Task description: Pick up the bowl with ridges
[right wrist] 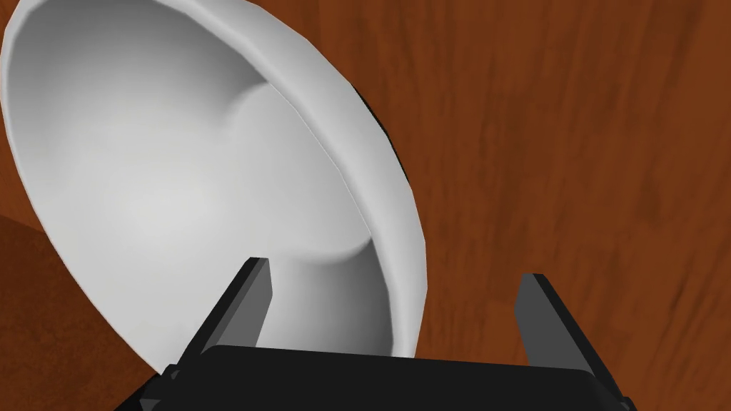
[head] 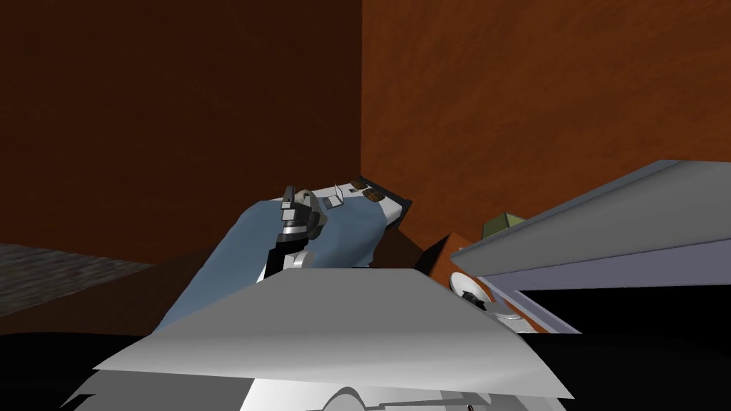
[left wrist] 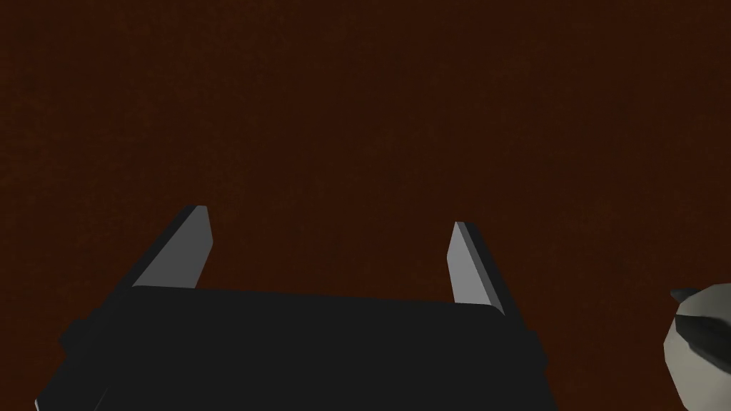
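The right gripper point(right wrist: 394, 271) is hovering over the plain white round bowl point(right wrist: 178, 200), which is sitting on the brown wooden counter point(right wrist: 571, 143), seemingly near one edge. Its fingers are spread wide, one inside the rim and one outside over bare wood. It should be sinking lower, so the wall lies deep between them, before squeezing. The left gripper point(left wrist: 330, 217) is idling out in front, fingers apart.

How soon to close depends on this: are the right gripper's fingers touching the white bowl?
Cannot tell. Right wrist view: the open right gripper straddles the rim of the white bowl; one finger overlaps its inside, depth unreadable.
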Robot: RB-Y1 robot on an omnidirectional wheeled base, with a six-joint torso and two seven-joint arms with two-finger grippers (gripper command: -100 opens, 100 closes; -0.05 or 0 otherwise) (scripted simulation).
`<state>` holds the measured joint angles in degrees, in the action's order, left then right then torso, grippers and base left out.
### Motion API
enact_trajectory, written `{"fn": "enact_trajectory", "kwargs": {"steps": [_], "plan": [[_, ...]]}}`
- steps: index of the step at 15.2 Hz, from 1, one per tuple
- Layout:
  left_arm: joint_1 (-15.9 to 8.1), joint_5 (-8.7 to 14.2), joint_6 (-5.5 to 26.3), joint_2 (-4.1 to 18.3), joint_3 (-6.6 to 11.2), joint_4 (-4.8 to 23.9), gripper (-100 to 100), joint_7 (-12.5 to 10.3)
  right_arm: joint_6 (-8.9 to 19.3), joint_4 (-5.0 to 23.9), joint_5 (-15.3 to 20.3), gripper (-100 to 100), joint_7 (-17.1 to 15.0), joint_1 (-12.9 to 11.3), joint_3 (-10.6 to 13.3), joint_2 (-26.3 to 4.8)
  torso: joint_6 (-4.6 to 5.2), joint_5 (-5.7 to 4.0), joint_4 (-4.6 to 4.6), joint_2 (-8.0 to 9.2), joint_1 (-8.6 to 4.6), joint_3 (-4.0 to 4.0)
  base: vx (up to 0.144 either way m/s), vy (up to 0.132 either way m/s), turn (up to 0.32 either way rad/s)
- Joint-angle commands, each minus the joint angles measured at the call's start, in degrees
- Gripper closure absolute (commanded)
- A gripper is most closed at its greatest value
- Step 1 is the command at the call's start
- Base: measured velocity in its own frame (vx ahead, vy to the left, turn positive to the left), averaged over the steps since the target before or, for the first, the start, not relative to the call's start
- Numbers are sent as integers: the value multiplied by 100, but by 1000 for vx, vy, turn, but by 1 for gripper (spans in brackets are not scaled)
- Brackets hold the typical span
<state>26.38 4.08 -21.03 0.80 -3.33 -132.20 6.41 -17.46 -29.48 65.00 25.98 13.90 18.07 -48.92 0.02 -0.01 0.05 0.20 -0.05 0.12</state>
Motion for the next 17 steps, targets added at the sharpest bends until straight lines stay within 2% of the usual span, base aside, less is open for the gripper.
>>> {"fn": "enact_trajectory", "kwargs": {"steps": [1, 2, 3, 6, 7, 8, 12, 13, 15, 16, 17], "plan": [[0, 0, 0, 0, 0, 0, 0, 0, -36, 163, -204, -100, 234, -45, -71, 54, 0, 0, 0, 0, 0, 0, -14, -15, 33], [0, 0, 0, 0, 0, 0, 0, 0, -36, 163, -204, -100, 234, -45, -71, 54, 1, 0, 0, -1, 2, 0, -8, -6, -10], [1, 0, 0, 0, 0, 0, 0, 0, 9, 244, -440, -100, 398, -13, -25, 86, 2, 1, -1, -2, 4, -1, -10, -4, 93], [0, 0, 0, 0, 0, 0, 0, 0, 54, 325, -725, -100, 563, 19, 22, 117, -2, 1, 0, -3, 4, -2, -14, -15, 130], [0, 0, 0, 0, 0, 0, 0, 0, 22, 316, -603, -100, 506, 0, -16, 111, -1, 1, 0, -2, 2, -1, -10, -15, 39], [0, 0, 0, 0, 0, 0, 0, 0, 21, 337, -633, 100, 555, -4, -21, 118, 1, 1, -1, -3, 3, -2, -3, -6, 2], [1, 0, 0, 0, 0, 0, 0, 0, 19, 338, -636, 100, 549, -2, -23, 120, -4, 2, -1, -7, 6, -4, 0, 0, 0], [1, 0, 0, 0, 0, 0, 0, 0, 9, 244, -464, 100, 398, -13, -25, 86, -4, 4, -1, -7, 8, -4, 8, 7, -120], [1, 0, 0, 0, 0, 0, 0, 0, 9, 244, -464, 100, 398, -13, -25, 86, 0, 8, -3, -10, 15, -6, 12, 15, -97], [1, 0, 0, 0, 0, 0, 0, 0, -36, 163, -224, 100, 262, -45, -71, 54, -4, 10, -3, -10, 19, -6, 12, 16, -101], [1, 0, 0, 0, 0, 0, 0, 0, -36, 163, -204, 100, 234, -45, -71, 54, -4, 12, -3, -12, 21, -7, 13, 18, -99]]}}
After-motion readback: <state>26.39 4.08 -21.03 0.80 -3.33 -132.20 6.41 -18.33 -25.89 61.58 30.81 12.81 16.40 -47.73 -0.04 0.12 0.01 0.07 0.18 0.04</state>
